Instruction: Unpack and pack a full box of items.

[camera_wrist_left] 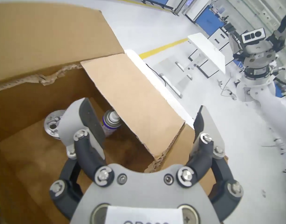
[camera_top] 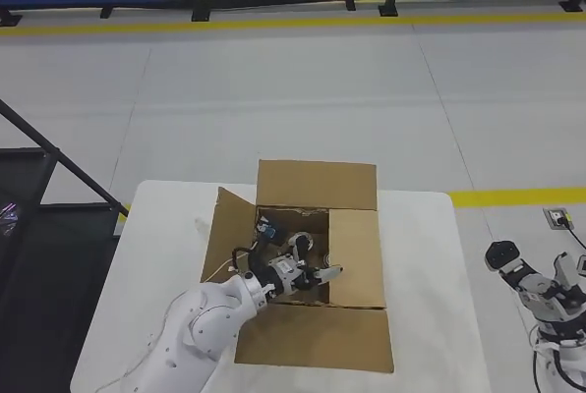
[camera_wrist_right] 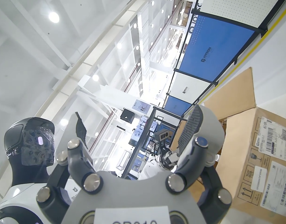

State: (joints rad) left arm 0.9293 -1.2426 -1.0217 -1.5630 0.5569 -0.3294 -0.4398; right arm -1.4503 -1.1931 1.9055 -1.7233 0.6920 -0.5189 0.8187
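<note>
Centrally on the white table (camera_top: pixel 155 255) stands the open brown cardboard box (camera_top: pixel 317 184), three of its flaps folded outward, the right-hand one leaning in over the opening, and its far flap reaching to the table's far edge. The left gripper (camera_wrist_left: pixel 143 108) hangs inside the box's opening (camera_top: pixel 313 273), just beside the right-hand flap (camera_wrist_left: pixel 133 99), with its jaws spread wide and nothing between them. Below it, on the box floor, a small spray can with a white nozzle and blue-purple label (camera_wrist_left: pixel 110 123) stands upright under the inner edge of that flap. A silvery round metal part (camera_wrist_left: pixel 52 124) lies just beside the can, partly hidden by one finger (camera_wrist_left: pixel 87 117). The right arm (camera_top: pixel 558 305) is beyond the table's right edge, well apart from the box. Its right gripper (camera_wrist_right: pixel 137 113) points upward, released and empty.
</note>
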